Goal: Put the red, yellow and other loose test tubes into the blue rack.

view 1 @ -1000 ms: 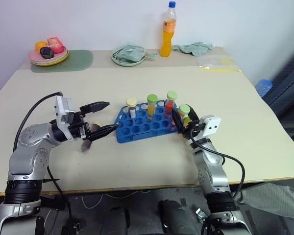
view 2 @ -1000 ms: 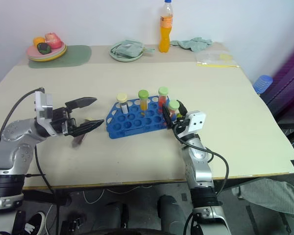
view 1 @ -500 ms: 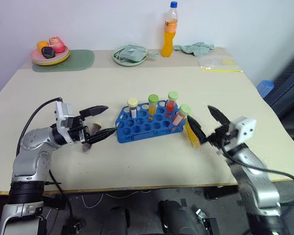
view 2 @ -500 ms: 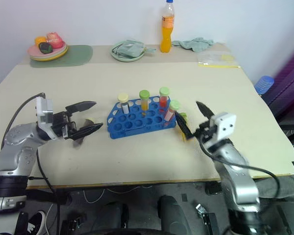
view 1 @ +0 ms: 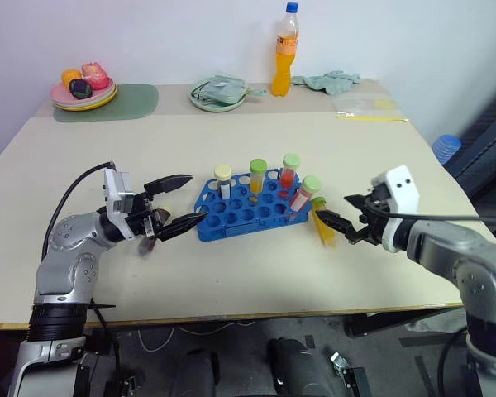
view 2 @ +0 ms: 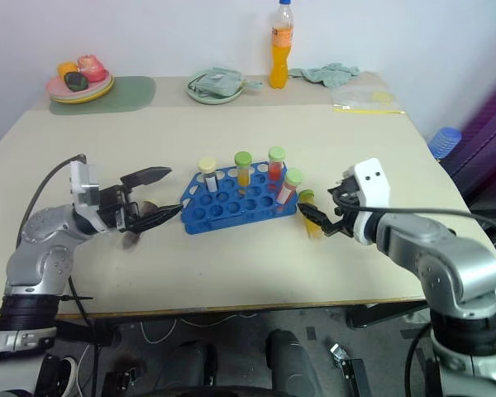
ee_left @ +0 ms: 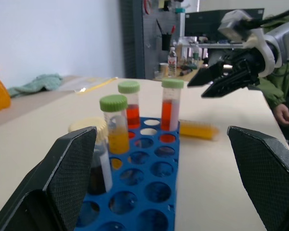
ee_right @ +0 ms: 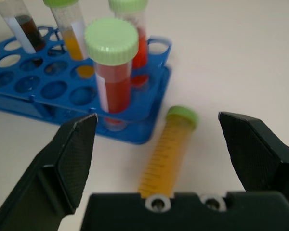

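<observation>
Tube (ee_right: 169, 148) with yellow liquid lying flat just right of rack (view 1: 231, 217); right gripper (view 1: 341, 222) gaping wide, hovering above. Needing grabbing near cap, then tipping upright.

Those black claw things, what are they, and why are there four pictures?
The claws are a robot's two hands, called grippers. The left gripper and the right gripper are both open and hold nothing. Two pictures come from cameras in the robot's head, looking down at the table. The other two come from small cameras on its wrists, looking out between the fingers. On the table stands a blue rack with four little capped tubes upright in it. One yellow tube lies loose beside the rack, right in front of the right gripper. Farther back are an orange drink bottle and a plate of toy food.
</observation>
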